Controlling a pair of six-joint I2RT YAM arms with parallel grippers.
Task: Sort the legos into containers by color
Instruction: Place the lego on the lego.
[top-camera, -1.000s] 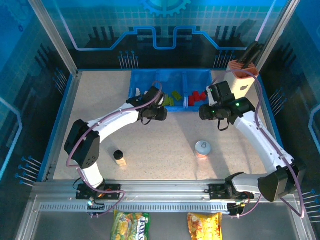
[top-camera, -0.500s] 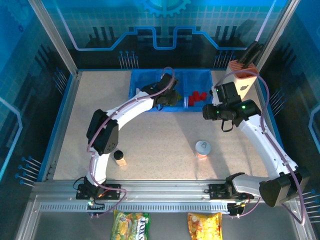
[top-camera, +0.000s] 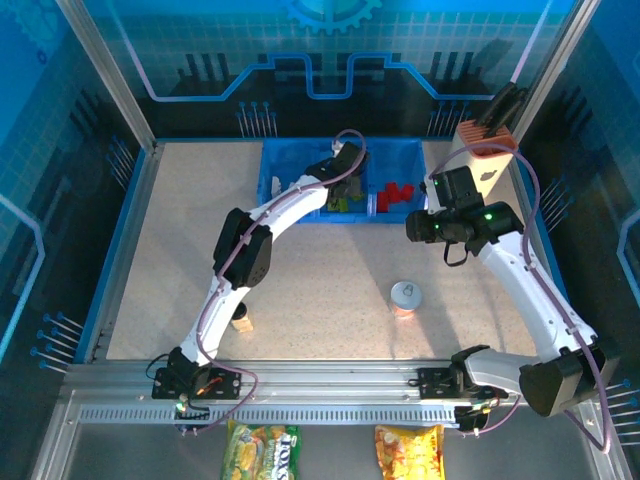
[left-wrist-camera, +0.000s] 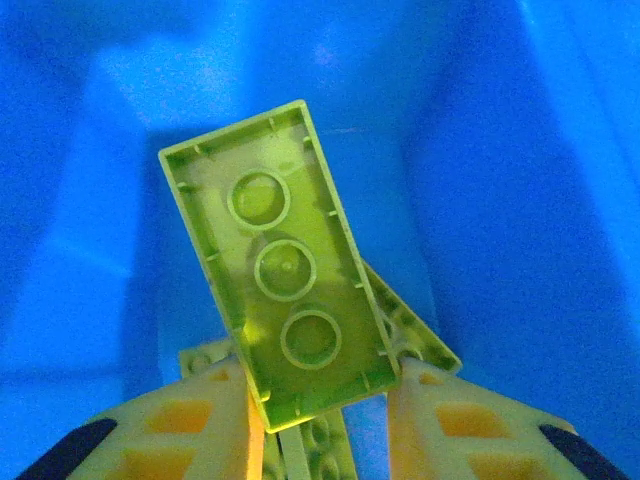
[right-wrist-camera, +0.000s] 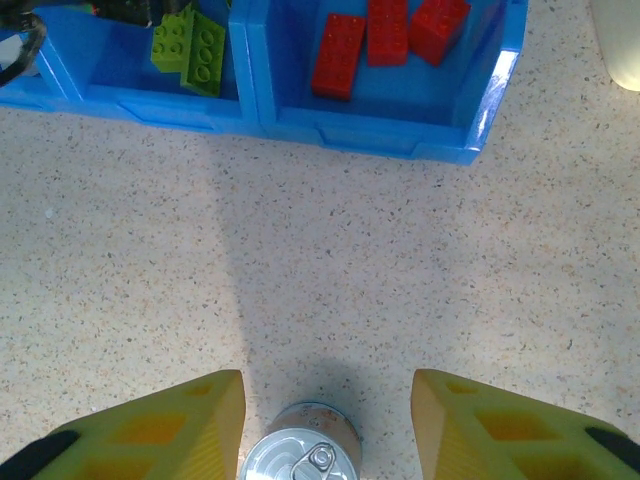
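Observation:
My left gripper (top-camera: 345, 186) reaches over the middle compartment of the blue tray (top-camera: 268, 190). It is shut on a lime green lego (left-wrist-camera: 285, 265), pinched at its near end with the hollow underside facing the camera. Beneath it lie more green legos (left-wrist-camera: 412, 338) on the blue floor (left-wrist-camera: 500, 150). My right gripper (right-wrist-camera: 328, 410) hangs open over bare table in front of the tray, holding nothing. In the right wrist view, red legos (right-wrist-camera: 337, 55) sit in the right compartment and green legos (right-wrist-camera: 190, 45) in the middle one.
A silver-topped can (top-camera: 405, 296) stands on the table just below my right gripper, seen between its fingers (right-wrist-camera: 300, 462). A small black-lidded jar (top-camera: 240, 318) sits near the left arm's base. The cream knife block (top-camera: 487, 160) stands at the tray's right end.
My left arm has stretched forward and right, carrying the green lego from the tray's front edge to over the middle compartment. The right arm drew slightly right and back.

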